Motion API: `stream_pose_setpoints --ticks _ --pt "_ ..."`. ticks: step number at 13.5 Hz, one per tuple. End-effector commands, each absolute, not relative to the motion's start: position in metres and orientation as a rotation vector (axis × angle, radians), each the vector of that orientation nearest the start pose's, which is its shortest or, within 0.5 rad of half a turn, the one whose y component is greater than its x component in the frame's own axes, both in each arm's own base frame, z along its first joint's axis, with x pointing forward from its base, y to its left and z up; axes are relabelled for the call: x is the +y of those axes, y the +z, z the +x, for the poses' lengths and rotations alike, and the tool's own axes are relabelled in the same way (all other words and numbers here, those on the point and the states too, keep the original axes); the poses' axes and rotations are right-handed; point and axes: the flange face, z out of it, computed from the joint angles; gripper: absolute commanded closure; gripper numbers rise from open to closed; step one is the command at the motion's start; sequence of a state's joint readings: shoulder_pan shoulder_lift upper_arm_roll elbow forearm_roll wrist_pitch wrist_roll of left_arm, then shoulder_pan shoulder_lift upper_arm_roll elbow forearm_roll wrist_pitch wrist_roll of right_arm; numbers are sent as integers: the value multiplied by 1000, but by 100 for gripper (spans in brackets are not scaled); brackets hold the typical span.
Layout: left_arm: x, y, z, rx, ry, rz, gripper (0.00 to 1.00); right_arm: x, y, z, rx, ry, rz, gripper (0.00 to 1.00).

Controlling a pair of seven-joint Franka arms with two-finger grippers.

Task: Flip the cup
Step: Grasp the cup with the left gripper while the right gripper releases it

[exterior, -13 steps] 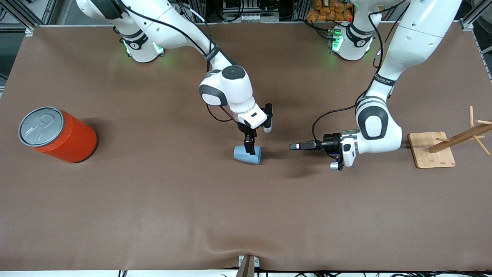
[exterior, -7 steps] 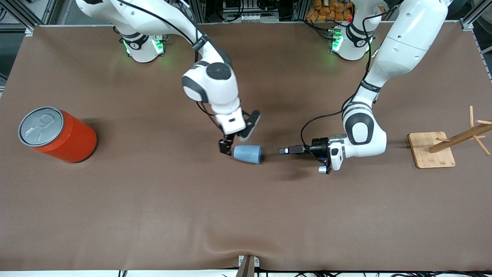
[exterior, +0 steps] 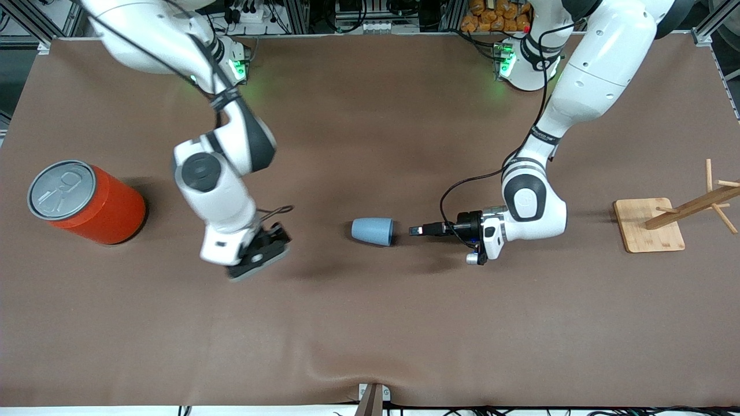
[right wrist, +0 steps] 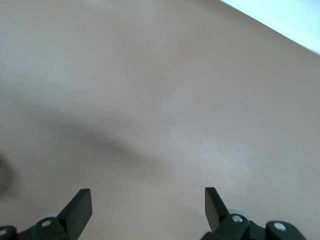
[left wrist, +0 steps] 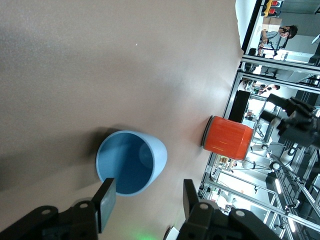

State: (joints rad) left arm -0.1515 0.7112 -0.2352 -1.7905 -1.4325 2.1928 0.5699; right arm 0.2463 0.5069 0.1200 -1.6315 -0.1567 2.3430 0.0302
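At mid-frame the cup (exterior: 373,231) lay on its side on the tabletop (exterior: 370,335), its mouth facing our left pincer (exterior: 414,231), which was spread, empty, still short of the rim and higher than it. Our right pincer (exterior: 258,252), lower left of centre, hung released. We judged that one finger should slip inside the rim squarely.

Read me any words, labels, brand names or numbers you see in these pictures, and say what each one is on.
None can be read.
left arm: small band of lettering at, too small to read.
orange can: raised shapes on its grey lid, no letters.
cup: plain, no print.
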Motion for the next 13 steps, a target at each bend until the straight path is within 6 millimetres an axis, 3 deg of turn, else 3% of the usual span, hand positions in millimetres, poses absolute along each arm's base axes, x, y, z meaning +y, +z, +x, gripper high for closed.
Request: stream_pose_setpoints --ticks 1,6,10,13 --pt "-286 159 586 229 -180 1962 37 218 339 672 -249 -326 -3097 0" --pt "-309 151 574 246 -199 1956 38 115 309 731 30 -410 -3083 0" --pt "-324 137 572 241 -189 1974 38 78 302 756 138 -490 -3056 0" --pt "-334 137 574 250 -182 1959 40 45 302 763 214 -580 -3024 0"
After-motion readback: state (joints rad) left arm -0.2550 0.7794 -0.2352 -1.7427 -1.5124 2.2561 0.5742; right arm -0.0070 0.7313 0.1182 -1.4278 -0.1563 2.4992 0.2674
